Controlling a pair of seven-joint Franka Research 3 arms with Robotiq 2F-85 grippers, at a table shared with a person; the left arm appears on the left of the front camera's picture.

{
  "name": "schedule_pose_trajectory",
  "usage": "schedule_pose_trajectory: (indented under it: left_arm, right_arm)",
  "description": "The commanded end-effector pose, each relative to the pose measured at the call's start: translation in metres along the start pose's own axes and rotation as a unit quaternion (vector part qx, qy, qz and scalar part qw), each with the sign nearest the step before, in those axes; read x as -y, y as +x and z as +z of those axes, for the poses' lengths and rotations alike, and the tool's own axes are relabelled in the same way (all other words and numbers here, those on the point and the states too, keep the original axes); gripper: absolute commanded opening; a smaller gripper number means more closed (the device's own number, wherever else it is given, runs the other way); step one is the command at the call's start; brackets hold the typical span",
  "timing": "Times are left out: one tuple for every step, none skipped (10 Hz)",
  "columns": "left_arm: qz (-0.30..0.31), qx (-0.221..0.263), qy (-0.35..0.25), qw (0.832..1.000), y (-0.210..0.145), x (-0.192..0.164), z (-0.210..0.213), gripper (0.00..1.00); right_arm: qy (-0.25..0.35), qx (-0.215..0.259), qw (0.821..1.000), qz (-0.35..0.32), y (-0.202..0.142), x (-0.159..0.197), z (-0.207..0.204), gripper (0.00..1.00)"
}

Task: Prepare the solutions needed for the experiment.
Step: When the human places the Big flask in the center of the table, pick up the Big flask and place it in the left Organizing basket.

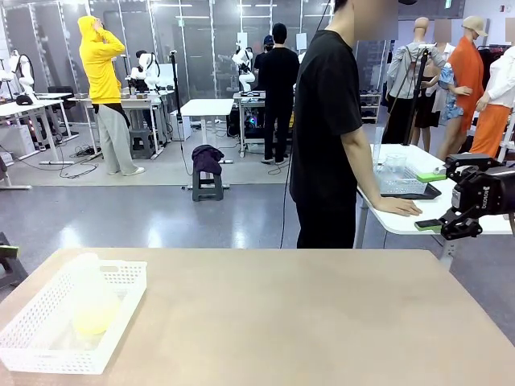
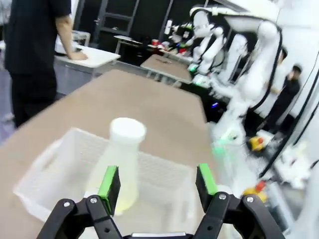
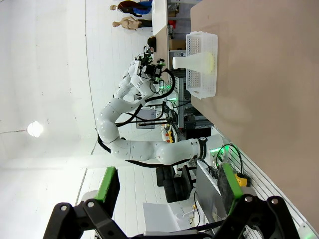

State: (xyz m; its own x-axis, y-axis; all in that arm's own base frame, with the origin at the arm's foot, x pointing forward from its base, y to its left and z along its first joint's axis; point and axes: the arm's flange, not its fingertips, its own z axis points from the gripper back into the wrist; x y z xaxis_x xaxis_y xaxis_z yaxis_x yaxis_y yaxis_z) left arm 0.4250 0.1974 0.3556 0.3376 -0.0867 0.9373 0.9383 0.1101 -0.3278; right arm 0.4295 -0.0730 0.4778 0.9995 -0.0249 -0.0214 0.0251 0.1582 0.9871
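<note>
- Left gripper (image 2: 157,186), jaws wide and holding nothing, hovers above a white basket (image 2: 45,181).
- Flask's yellow-green solutions (image 2: 122,191) at ten o'clock.
- Right gripper (image 3: 169,186) wide, holding nothing.

A tan table (image 1: 306,314) carries a white slotted basket (image 1: 121,310) near its left edge.

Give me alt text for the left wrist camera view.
The left gripper, jaws open and empty, hovers above a frosted conical flask holding shallow yellow-green solution, standing in a white basket on the tan table.
</note>
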Motion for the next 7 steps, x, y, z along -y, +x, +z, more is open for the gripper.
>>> schedule_pose_trajectory:
  left_arm:
    - [0.198,0.034,-0.054,0.978,0.0,0.006,0.001,0.79]
    - [0.244,0.062,-0.093,0.963,0.003,0.011,0.001,0.79]
    - [0.292,0.061,-0.102,0.949,0.004,0.016,-0.001,0.79]
    - [0.331,0.059,-0.102,0.936,0.006,0.021,-0.003,0.79]
    - [0.367,0.06,-0.108,0.922,0.005,0.027,-0.001,0.79]
    - [0.394,0.05,-0.102,0.912,0.004,0.027,0.004,0.79]
    - [0.41,0.04,-0.102,0.905,0.005,0.029,0.005,0.79]
  right_arm:
    - [-0.001,-0.002,1.0,0.007,0.0,-0.001,0.001,1.0]
    - [-0.001,-0.002,1.0,0.007,0.0,-0.001,0.001,1.0]
    - [-0.001,-0.002,1.0,0.007,0.0,-0.001,0.001,1.0]
    - [-0.001,-0.002,1.0,0.007,0.0,-0.001,0.001,1.0]
    - [-0.001,-0.002,1.0,0.007,0.0,-0.001,0.001,1.0]
    - [-0.001,-0.002,1.0,0.007,0.0,-0.001,0.001,1.0]
    - [-0.001,-0.002,1.0,0.007,0.0,-0.001,0.001,1.0]
